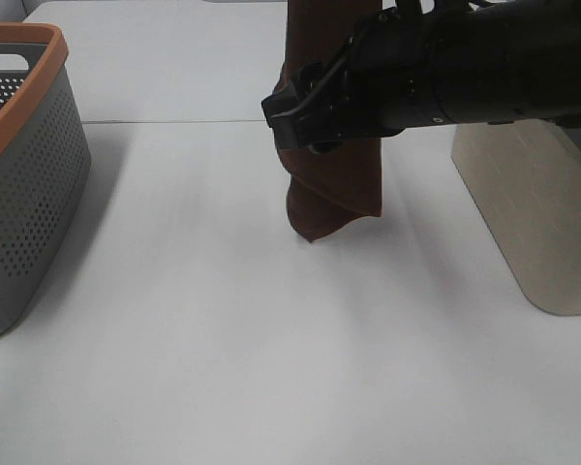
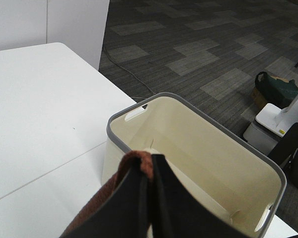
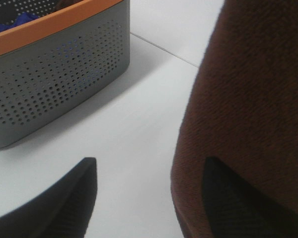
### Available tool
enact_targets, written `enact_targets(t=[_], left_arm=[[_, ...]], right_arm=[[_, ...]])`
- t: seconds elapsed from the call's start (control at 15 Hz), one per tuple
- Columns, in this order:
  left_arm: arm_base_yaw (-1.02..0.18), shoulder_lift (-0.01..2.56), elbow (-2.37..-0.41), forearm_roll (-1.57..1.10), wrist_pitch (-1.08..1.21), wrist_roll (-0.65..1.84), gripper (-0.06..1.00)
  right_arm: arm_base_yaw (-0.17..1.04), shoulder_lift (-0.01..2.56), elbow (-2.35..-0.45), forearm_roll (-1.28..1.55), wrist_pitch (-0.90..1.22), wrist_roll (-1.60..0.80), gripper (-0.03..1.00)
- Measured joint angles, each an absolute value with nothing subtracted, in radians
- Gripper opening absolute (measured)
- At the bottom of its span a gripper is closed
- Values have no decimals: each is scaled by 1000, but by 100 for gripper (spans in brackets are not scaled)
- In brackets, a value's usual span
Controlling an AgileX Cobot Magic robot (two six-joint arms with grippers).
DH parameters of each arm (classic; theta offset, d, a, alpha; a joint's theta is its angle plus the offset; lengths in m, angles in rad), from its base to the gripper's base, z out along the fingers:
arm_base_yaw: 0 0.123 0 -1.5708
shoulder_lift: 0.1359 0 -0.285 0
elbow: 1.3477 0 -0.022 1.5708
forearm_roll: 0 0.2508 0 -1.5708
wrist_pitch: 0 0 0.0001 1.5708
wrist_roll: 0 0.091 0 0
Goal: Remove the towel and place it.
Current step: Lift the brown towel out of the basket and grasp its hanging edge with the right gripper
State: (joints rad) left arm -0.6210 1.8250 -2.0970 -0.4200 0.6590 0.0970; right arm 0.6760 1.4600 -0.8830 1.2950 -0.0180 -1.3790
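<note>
1. The perforated basket (image 1: pixel 29 194) stands on the tabletop (image 1: pixel 223 368) at the left of the exterior view. The solid-walled basket (image 1: pixel 533 213) stands at the right.
2. The towel (image 1: pixel 334 194) hangs between them, nearer the solid-walled basket, with its lower corner close to the tabletop.
3. The left gripper (image 2: pixel 150 162) pinches the towel's top fold, beside the solid-walled basket's rim.
4. The right gripper (image 1: pixel 295 116) reaches in from the right, in front of the towel. The towel's edge lies between its parted fingers (image 3: pixel 64 198).

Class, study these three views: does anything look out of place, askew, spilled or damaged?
Only the towel: it hangs bunched over the table, pinched in the shut left gripper rather than lying flat. Nothing looks spilled or damaged.
</note>
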Motion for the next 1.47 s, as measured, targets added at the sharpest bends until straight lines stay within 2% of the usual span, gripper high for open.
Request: enact_targets(t=[0.27,0.47,0.93,1.13,1.27,1.33,1.4,1.47], left_arm=[[-621,1825,-2097,-446,659,97,0],[-621,1825,-2097,-442,658,97,0],[-621,1825,-2097,-402,646,97,0],[-621,1825,-2097,-401,640,97,0],[-621,1825,-2097,-406,636,97,0],[-621,1825,-2097,-406,636,97,0],[-621,1825,-2097,-397,637,97,0],[-621,1825,-2097,-397,637,97,0]], right_arm=[[676,1571,-991,1297,-33,-1379,59],[676,1591,-999,1315,-68,-1345,61],[676,1564,-1023,1318,95,-1312,61],[676,1577,-1038,1318,48,-1322,61],[676,1636,-1047,1319,-55,-1325,61],[676,1655,-1047,1332,-94,-1319,63],[676,1665,-1047,1381,-178,-1302,69],[676,1665,-1047,1381,-178,-1302,69]])
